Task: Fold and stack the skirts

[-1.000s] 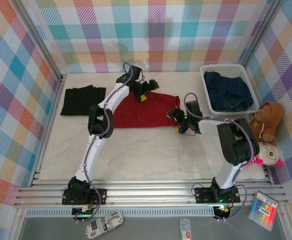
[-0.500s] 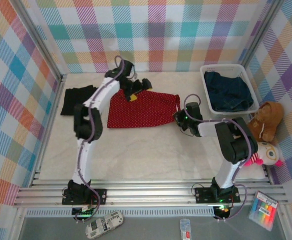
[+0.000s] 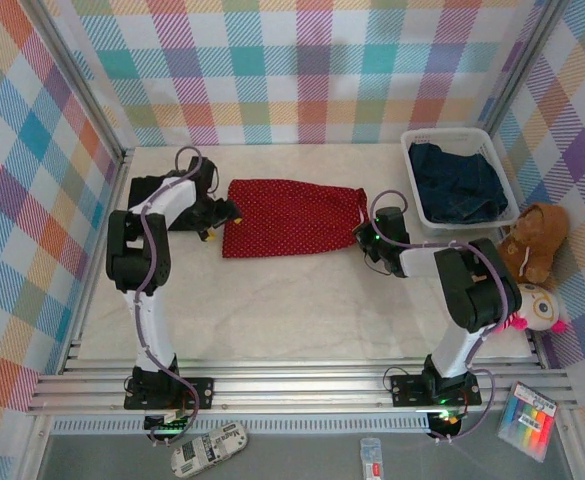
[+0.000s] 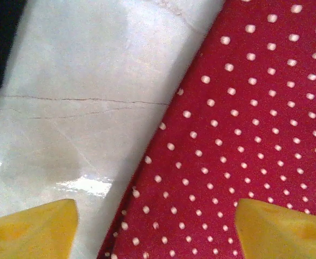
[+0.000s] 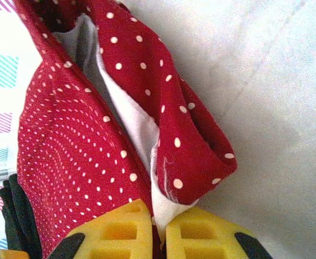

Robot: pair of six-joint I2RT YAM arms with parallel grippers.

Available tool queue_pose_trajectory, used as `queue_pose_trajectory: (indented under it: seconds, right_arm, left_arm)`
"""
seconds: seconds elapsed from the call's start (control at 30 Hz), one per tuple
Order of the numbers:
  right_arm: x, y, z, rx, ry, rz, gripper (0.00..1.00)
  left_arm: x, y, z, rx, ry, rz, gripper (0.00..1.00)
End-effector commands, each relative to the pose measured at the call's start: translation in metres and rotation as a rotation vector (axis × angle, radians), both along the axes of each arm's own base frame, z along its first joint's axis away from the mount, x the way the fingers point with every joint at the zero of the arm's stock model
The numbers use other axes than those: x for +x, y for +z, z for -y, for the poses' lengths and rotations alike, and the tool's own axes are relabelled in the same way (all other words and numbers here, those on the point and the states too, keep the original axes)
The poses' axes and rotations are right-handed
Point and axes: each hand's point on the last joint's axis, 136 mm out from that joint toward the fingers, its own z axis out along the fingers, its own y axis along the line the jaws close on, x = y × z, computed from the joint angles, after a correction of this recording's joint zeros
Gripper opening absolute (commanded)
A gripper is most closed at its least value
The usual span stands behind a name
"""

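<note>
1. while the red skirt lay spread flat on the table, toward 12 o'clock from its centre, the step in hand appeared to be squaring it out ahead of the first fold.
2. the right gripper had its fingers pressed together on the hem at the skirt's 3 o'clock end; white lining showed in the pinch.
3. the left gripper stood spread, one fingertip over bare table and the other over dotted cloth, straddling the 9 o'clock edge without gripping it.
4. the black skirt lay at 10 o'clock, partly behind the left arm; the denim skirts sat in the basket at 2 o'clock.
5. the next move likely called for the left gripper to descend and close on that edge, so both ends could be lifted and carried over evenly. a single-layer pinch would risk dragging the cloth askew.
</note>
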Motion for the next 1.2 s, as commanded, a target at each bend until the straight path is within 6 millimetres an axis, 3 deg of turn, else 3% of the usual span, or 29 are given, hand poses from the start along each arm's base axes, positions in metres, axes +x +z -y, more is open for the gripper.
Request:
queue_pose_trajectory:
  seconds: [0.0,0.17,0.27,0.33,0.43,0.57,0.67,0.73,0.8,0.93,1.17]
  right_arm:
    - [0.001,0.009,0.014,-0.059,-0.023,0.035,0.00]
    - [0.002,0.016,0.019,-0.111,-0.018,0.058,0.00]
    - [0.011,0.035,0.012,-0.209,0.076,0.094,0.00]
    - [0.018,0.052,0.002,-0.304,0.147,0.133,0.00]
    - [0.030,0.078,-0.024,-0.457,0.293,0.225,0.00]
    - [0.040,0.099,-0.096,-0.670,0.638,0.346,0.00]
    - [0.026,0.090,-0.167,-0.819,0.988,0.442,0.00]
    - [0.005,0.069,-0.215,-0.935,1.258,0.526,0.00]
    - [-0.016,0.042,-0.243,-1.004,1.452,0.548,0.00]
    - [-0.035,0.007,-0.265,-1.037,1.634,0.496,0.00]
    - [-0.033,0.008,-0.264,-1.108,1.639,0.465,0.00]
  left_arm:
    - [-0.004,-0.016,0.006,-0.005,-0.034,-0.021,0.65]
    - [-0.003,-0.027,0.020,-0.060,-0.051,-0.037,0.36]
    - [-0.003,-0.030,0.030,-0.093,-0.074,-0.042,0.20]
    - [-0.002,-0.031,0.035,-0.109,-0.087,-0.046,0.16]
    - [0.000,-0.033,0.040,-0.133,-0.093,-0.049,0.12]
    - [0.005,-0.033,0.040,-0.136,-0.097,-0.046,0.09]
    - [0.007,-0.032,0.041,-0.146,-0.098,-0.043,0.09]
    - [0.008,-0.032,0.040,-0.165,-0.091,-0.045,0.09]
    - [0.008,-0.034,0.038,-0.176,-0.080,-0.051,0.09]
    - [0.007,-0.036,0.032,-0.182,-0.072,-0.060,0.10]
    - [0.004,-0.037,0.026,-0.178,-0.067,-0.067,0.10]
